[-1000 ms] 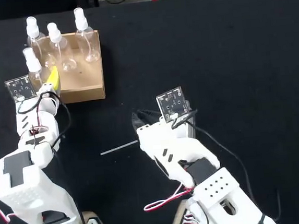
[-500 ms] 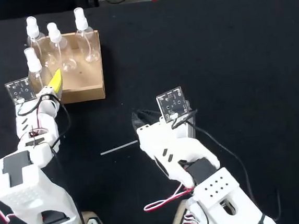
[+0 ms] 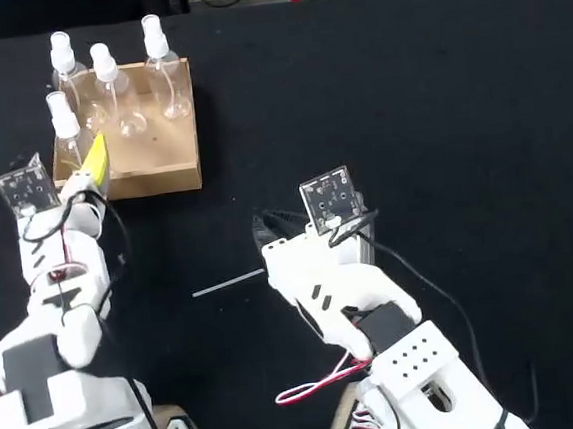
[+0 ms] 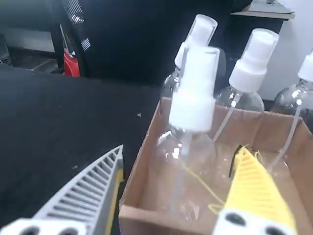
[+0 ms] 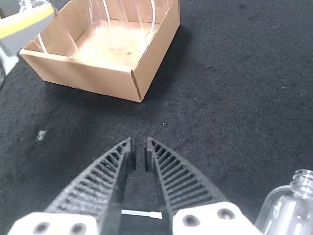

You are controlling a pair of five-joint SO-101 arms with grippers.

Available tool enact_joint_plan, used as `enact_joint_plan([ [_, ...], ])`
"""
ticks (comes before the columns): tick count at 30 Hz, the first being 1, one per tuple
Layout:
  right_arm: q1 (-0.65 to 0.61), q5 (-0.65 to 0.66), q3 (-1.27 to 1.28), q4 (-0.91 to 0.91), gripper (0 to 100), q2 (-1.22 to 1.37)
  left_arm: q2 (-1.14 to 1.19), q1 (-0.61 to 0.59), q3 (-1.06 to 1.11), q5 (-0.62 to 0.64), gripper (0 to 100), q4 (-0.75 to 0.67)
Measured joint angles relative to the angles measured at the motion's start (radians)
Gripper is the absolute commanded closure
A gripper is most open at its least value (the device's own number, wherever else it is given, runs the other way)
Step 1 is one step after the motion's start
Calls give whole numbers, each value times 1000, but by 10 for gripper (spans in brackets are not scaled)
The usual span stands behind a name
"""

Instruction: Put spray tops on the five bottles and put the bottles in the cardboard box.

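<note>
- The cardboard box sits open-topped at the far left of the black tabletop.
- Four bottles stand upright inside the box, long axes vertical, spray tops uppermost.
- The nearest bottle occupies the box's near left corner. The three other bottles stand along the far side, with the rightmost set a little apart.
- The left hand is spread wide at that near left corner. Its yellow finger is over the inside of the box and its grey finger is outside the wall. Neither finger touches the nearest bottle, which stands beyond the tips.
- The right hand is low over the bare tabletop, well apart from the box and pointing toward it. Its fingers are drawn nearly together with only a slim gap, and nothing is held.
- An uncapped bottle is just beside the right hand, with its open threaded neck showing. Whether it stands or lies cannot be confirmed.
- A thin white tube lies flat on the tabletop, left of the right arm.
</note>
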Motion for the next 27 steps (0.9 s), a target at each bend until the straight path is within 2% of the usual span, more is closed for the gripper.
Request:
enact_joint_plan([
  [5,21,0,2,0,956,0,-92,0,115,0,662,6],
  [7,57,0,2,9,956,0,-138,0,140,0,662,78],
  [10,97,0,2,61,956,0,-232,0,143,0,662,279],
  [19,121,52,2,152,956,0,-694,0,155,-26,661,1092],
  [23,127,63,2,152,956,0,-862,20,155,-147,661,1307],
  [27,126,63,-5,176,956,0,-902,71,135,-181,661,1470],
])
